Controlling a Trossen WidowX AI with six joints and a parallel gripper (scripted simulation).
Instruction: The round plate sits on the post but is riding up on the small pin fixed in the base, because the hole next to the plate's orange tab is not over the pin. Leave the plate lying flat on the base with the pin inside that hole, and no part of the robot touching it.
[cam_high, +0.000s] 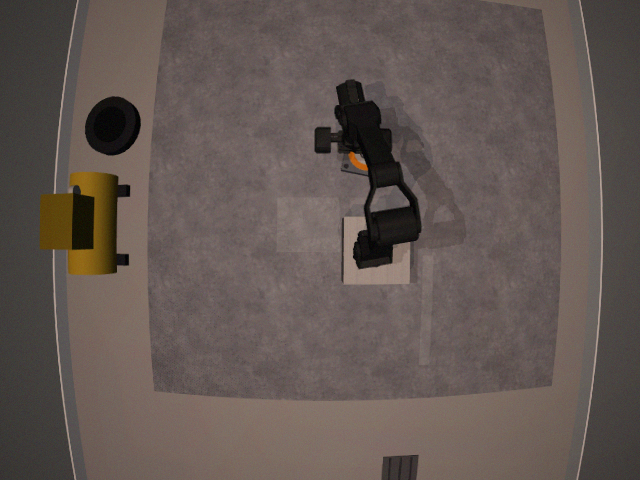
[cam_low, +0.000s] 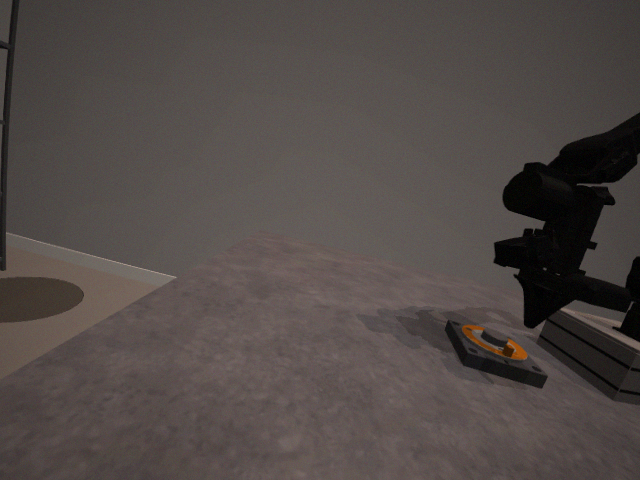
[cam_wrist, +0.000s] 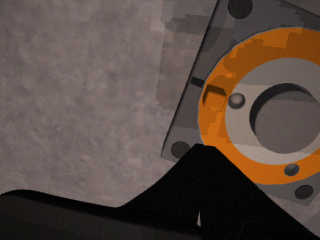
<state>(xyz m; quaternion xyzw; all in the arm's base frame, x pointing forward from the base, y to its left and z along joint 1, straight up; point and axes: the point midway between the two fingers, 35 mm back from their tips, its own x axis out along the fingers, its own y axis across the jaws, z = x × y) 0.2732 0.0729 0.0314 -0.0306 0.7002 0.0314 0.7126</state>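
Claw (cam_low: 535, 317) (closed, unlabelled) above orange plate (cam_low: 473, 330)

The round plate (cam_wrist: 220, 116) is showing bright orange around a pale grey inner ring, sitting on a dark grey base (cam_wrist: 220, 30) with darker corner holes. The claw (cam_wrist: 200, 160) is appearing solid black, and the desk (cam_low: 232, 361) is wearing a mottled grey-brown stone pattern.

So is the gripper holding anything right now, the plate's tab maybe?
Nothing is held. The gripper is shut on itself and hangs above the base, clear of the orange plate and its tab.
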